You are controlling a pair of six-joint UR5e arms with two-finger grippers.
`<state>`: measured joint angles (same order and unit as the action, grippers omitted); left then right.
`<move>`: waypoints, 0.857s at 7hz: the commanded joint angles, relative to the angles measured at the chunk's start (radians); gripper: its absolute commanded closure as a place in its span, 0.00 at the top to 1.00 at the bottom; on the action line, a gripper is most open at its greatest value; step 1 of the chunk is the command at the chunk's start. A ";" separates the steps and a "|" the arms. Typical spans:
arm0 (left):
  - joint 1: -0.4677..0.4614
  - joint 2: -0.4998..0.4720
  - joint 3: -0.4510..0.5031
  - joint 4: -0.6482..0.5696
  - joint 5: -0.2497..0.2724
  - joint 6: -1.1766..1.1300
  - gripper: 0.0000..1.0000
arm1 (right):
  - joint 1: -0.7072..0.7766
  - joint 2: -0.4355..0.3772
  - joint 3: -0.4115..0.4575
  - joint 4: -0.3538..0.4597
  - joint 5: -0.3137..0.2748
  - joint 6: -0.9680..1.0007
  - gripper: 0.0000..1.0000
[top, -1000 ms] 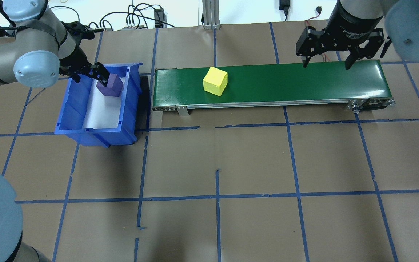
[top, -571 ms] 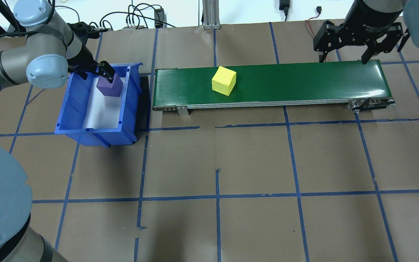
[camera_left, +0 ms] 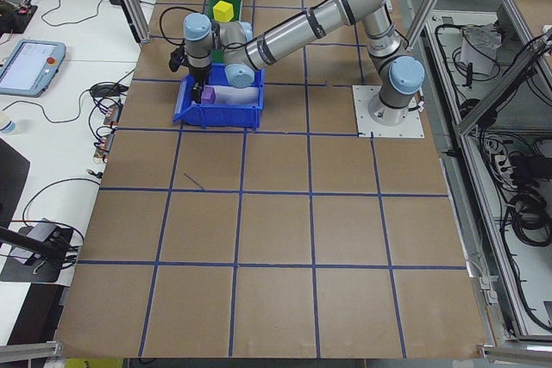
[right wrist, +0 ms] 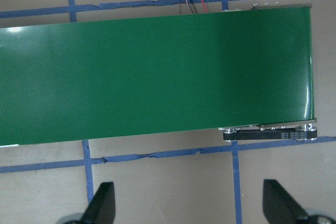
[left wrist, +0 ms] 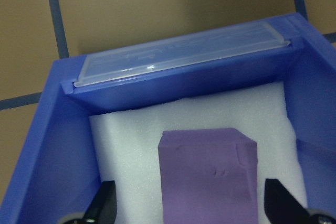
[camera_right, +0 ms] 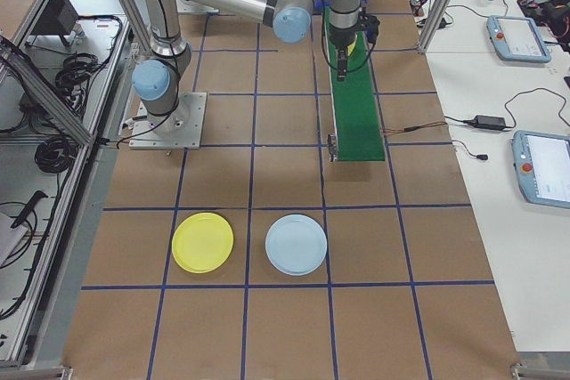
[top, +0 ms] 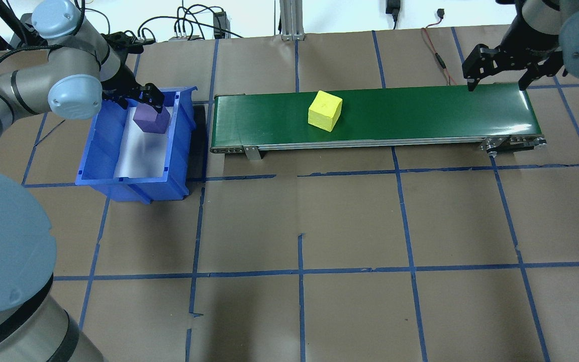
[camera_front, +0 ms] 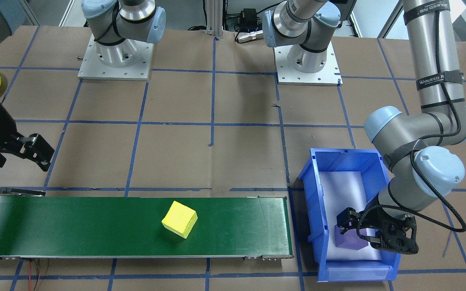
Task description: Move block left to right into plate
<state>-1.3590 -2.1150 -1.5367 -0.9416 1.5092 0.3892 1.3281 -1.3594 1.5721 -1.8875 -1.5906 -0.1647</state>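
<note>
A yellow block [top: 324,110] is sitting mid-belt [top: 420,113], nowhere near the plate [camera_right: 203,242]. Left hand [top: 138,98] is straddling a purple block [top: 151,119] ungripped; right hand [top: 498,75] is hanging spread, holding nothing.

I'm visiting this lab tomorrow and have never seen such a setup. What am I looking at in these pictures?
Two robot arms are bolted to a paper-covered table. Fixed cameras look from behind, across and both ends; one camera rides on each wrist. A green conveyor belt carries a yellow block. The left pincer reaches into a blue bin, open astride a purple block, not yet gripping it. The right pincer hangs open and empty by the belt's far end. A yellow plate and a pale blue plate lie on the table, away from the belt.
</note>
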 commanded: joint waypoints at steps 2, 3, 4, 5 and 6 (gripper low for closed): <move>0.000 -0.022 -0.016 0.003 -0.029 -0.004 0.88 | -0.021 0.211 -0.156 -0.027 0.006 -0.010 1.00; 0.000 -0.020 -0.017 0.003 -0.024 -0.001 0.50 | -0.021 0.241 -0.158 -0.085 0.023 -0.009 1.00; 0.000 -0.008 -0.016 0.001 -0.020 -0.001 0.19 | -0.021 0.241 -0.147 -0.087 0.053 -0.004 1.00; 0.000 0.027 -0.014 0.003 -0.021 0.000 0.13 | -0.021 0.241 -0.141 -0.087 0.113 0.007 1.00; -0.003 0.094 -0.017 -0.014 -0.023 -0.003 0.13 | -0.021 0.241 -0.135 -0.087 0.156 0.025 1.00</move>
<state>-1.3600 -2.0853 -1.5523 -0.9431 1.4876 0.3883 1.3070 -1.1204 1.4303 -1.9718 -1.4903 -0.1576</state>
